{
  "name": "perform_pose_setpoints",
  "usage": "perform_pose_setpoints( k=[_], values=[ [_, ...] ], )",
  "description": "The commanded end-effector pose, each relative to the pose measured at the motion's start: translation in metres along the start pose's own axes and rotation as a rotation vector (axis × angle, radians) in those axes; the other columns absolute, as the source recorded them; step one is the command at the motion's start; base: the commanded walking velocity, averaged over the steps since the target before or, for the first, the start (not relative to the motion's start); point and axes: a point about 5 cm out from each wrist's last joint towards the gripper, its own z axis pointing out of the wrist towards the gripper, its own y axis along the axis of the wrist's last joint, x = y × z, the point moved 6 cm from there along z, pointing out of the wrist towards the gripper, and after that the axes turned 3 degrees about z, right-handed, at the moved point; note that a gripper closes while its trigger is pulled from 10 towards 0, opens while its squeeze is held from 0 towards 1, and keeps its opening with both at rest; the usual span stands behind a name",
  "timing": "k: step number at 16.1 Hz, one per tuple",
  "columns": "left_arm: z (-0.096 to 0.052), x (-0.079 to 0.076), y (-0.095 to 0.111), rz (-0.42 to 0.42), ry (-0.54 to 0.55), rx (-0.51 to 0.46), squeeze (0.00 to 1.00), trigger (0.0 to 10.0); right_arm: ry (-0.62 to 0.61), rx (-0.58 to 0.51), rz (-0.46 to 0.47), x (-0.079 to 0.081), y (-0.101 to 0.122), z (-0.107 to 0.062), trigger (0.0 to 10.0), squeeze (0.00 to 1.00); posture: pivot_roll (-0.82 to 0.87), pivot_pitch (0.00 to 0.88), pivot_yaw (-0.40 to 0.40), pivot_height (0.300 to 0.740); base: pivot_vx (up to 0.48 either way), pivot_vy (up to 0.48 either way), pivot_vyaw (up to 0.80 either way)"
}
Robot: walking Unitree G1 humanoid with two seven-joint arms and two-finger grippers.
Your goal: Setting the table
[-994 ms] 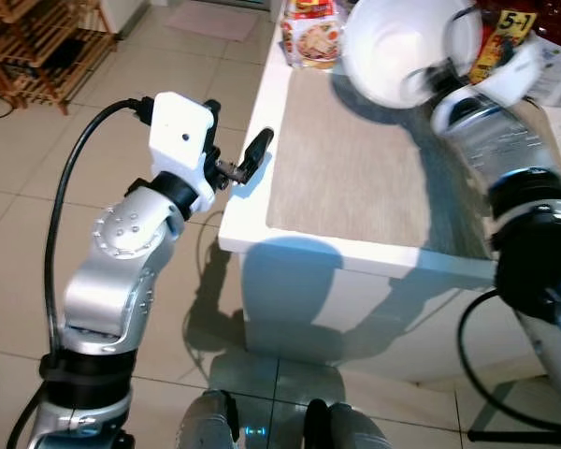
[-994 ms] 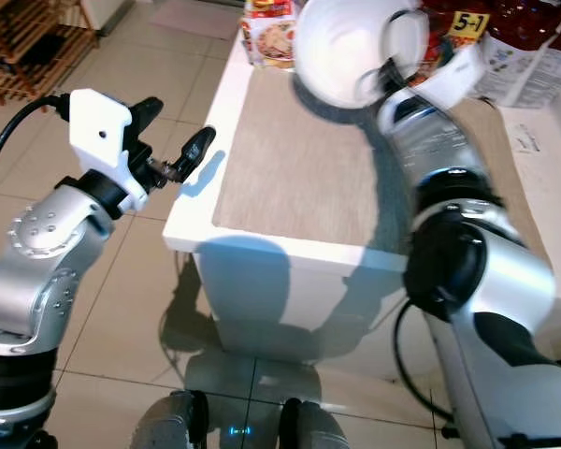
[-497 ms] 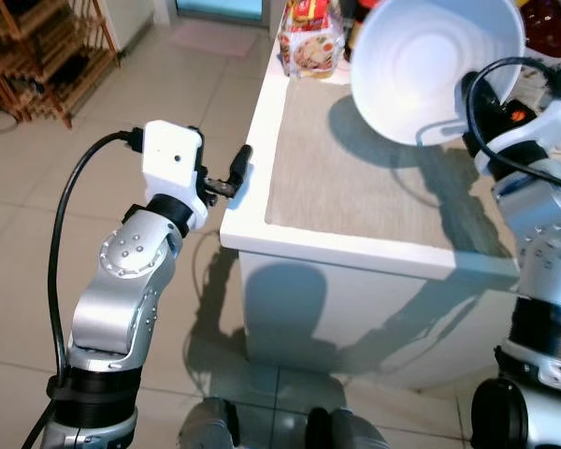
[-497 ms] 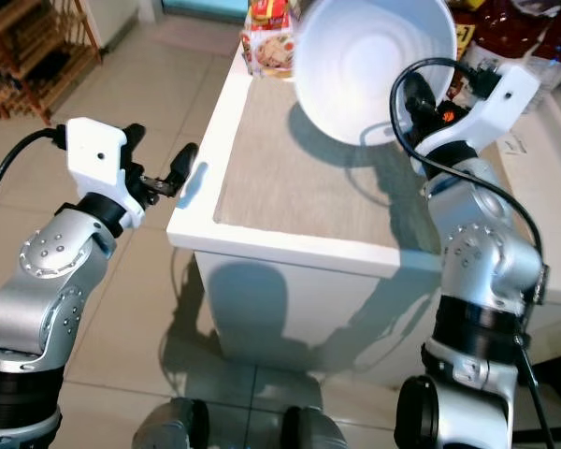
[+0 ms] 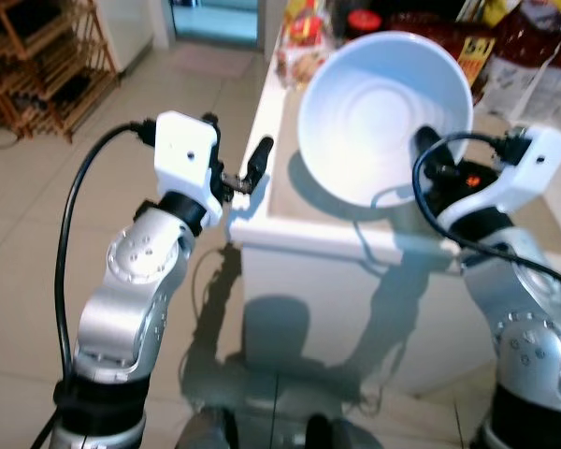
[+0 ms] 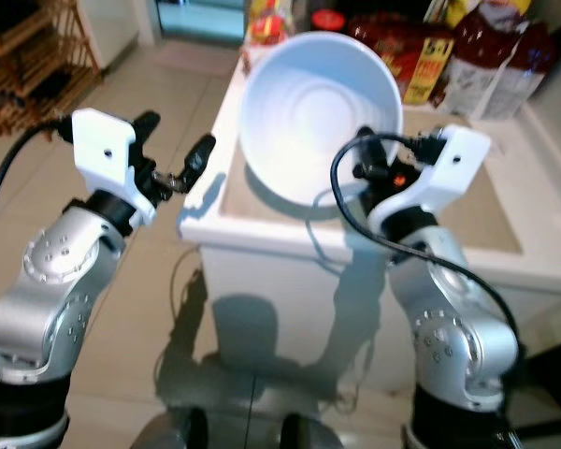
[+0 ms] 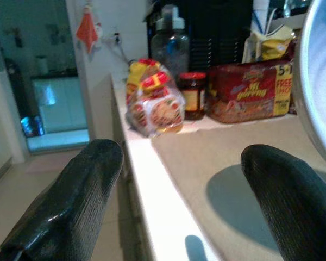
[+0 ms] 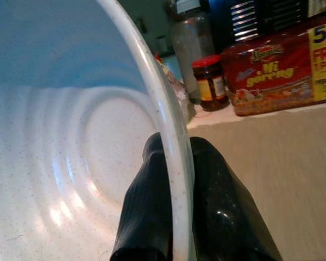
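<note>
The right gripper (image 8: 174,217) pinches the rim of a large white ceramic bowl (image 5: 383,117), held tilted above the white table (image 6: 262,245) and its beige placemat (image 7: 244,179). The left gripper (image 7: 179,190) hangs empty beside the table's corner, fingers spread wide.

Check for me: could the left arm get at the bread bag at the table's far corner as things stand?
Probably yes: the left gripper is open beside the table edge, nothing between it and the bread bag.

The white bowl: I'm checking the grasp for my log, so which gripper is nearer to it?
Right. The right gripper pinches the rim of the white bowl, one finger each side. The left gripper hangs open off the table's left edge, apart from it.
</note>
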Motion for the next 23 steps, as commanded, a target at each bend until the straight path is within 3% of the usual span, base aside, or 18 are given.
perform_pose_setpoints(
  k=[1,4,9,14,19,23],
  values=[
    [-0.002,0.002,-0.008,0.003,0.007,0.027,0.00,10.0,0.012,-0.068,-0.026,0.006,0.015,-0.005,10.0,0.00,0.08,0.046,-0.057,0.740,0.000,0.000,0.00],
    [-0.002,0.007,-0.015,0.006,0.014,0.044,0.00,10.0,-0.076,-0.053,0.005,-0.014,0.007,-0.010,10.0,0.00,0.08,0.041,-0.043,0.740,0.000,0.000,0.00],
    [0.002,0.005,-0.020,0.024,-0.001,0.060,0.00,10.0,-0.105,-0.036,-0.047,-0.019,-0.004,-0.018,10.0,0.00,0.07,0.032,-0.012,0.740,0.000,-0.366,0.00],
    [0.005,0.004,-0.025,0.039,-0.017,0.069,0.00,10.0,-0.173,0.017,-0.062,-0.037,-0.022,-0.024,10.0,0.00,0.07,0.035,0.005,0.740,0.000,-0.480,0.00],
    [0.012,-0.001,-0.027,0.042,-0.066,0.077,0.00,10.0,-0.190,0.022,-0.086,-0.043,-0.023,-0.029,10.0,0.00,0.08,0.039,0.064,0.740,0.000,-0.480,0.00],
    [0.009,0.008,-0.039,0.041,-0.043,0.113,0.00,10.0,-0.192,0.082,-0.081,-0.048,-0.032,-0.031,10.0,0.00,0.08,0.054,0.062,0.740,0.000,-0.480,0.00]
  ],
)
